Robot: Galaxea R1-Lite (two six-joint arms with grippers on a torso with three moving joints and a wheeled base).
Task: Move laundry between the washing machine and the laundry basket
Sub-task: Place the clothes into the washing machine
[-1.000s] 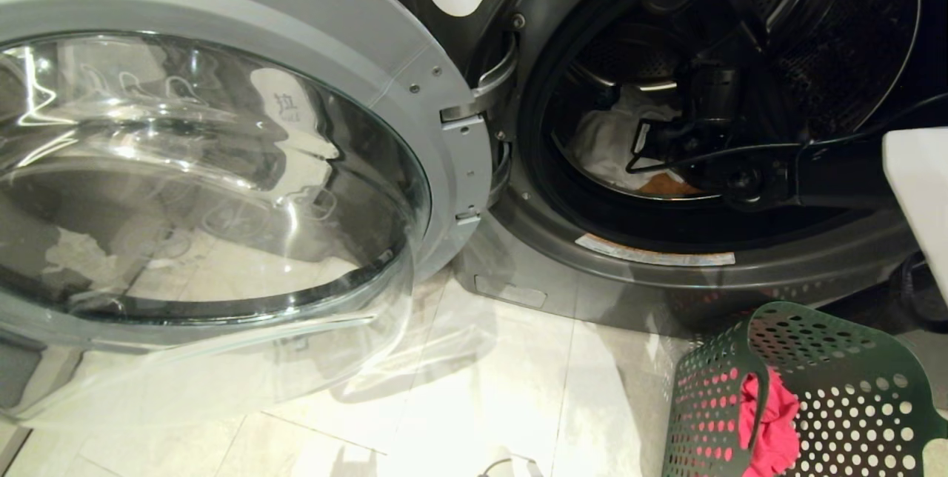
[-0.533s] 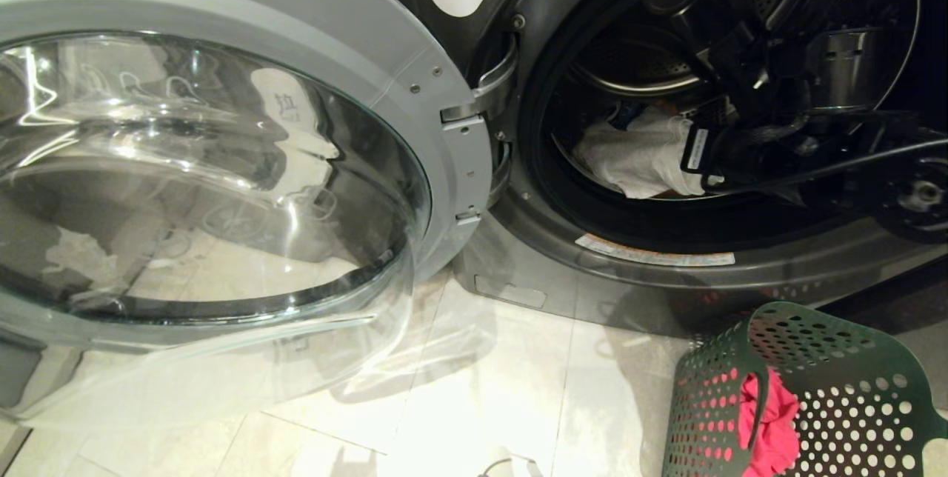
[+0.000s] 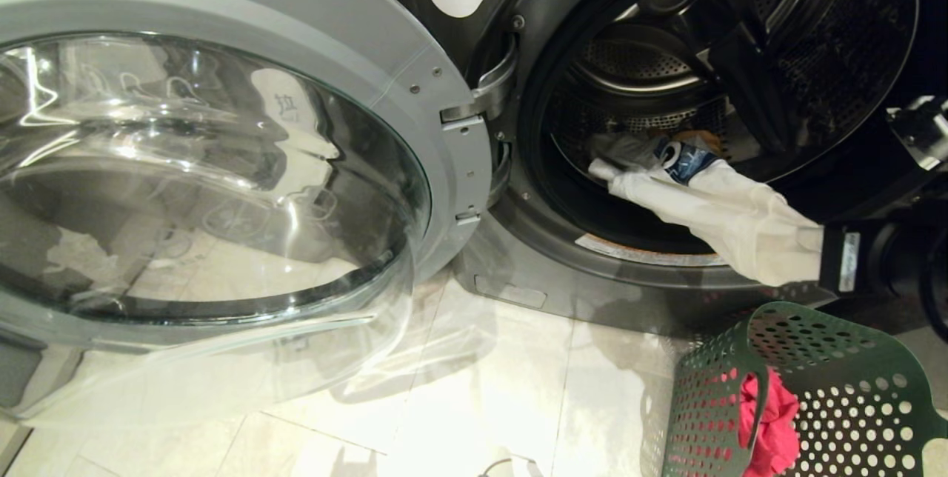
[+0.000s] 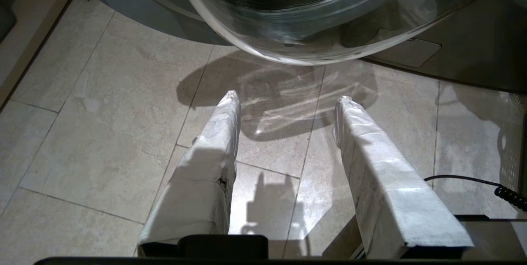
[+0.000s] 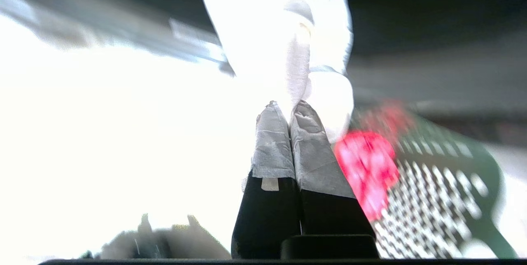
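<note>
The washing machine (image 3: pixel 533 10) stands with its round glass door (image 3: pixel 222 166) swung open to the left. A white-grey garment (image 3: pixel 711 203) stretches from inside the drum out over the rim to my right gripper (image 3: pixel 818 258), which is shut on its end just above the green laundry basket (image 3: pixel 837 358). In the right wrist view the right gripper (image 5: pixel 288 106) pinches the white cloth (image 5: pixel 280 30). A red-pink garment (image 3: pixel 770 418) lies in the basket. An orange piece (image 3: pixel 700 138) shows deep in the drum. My left gripper (image 4: pixel 288 97) hangs open over the floor, holding nothing.
The open door's glass bowl (image 4: pixel 288 10) bulges out just ahead of the left gripper. Pale floor tiles (image 3: pixel 481 388) lie between the door and the basket. A black coiled cable (image 4: pixel 508 193) lies on the floor beside the left gripper.
My right gripper has come out of the drum and to the right, dragging the white garment over the rim toward the basket. The left arm has stayed still.
</note>
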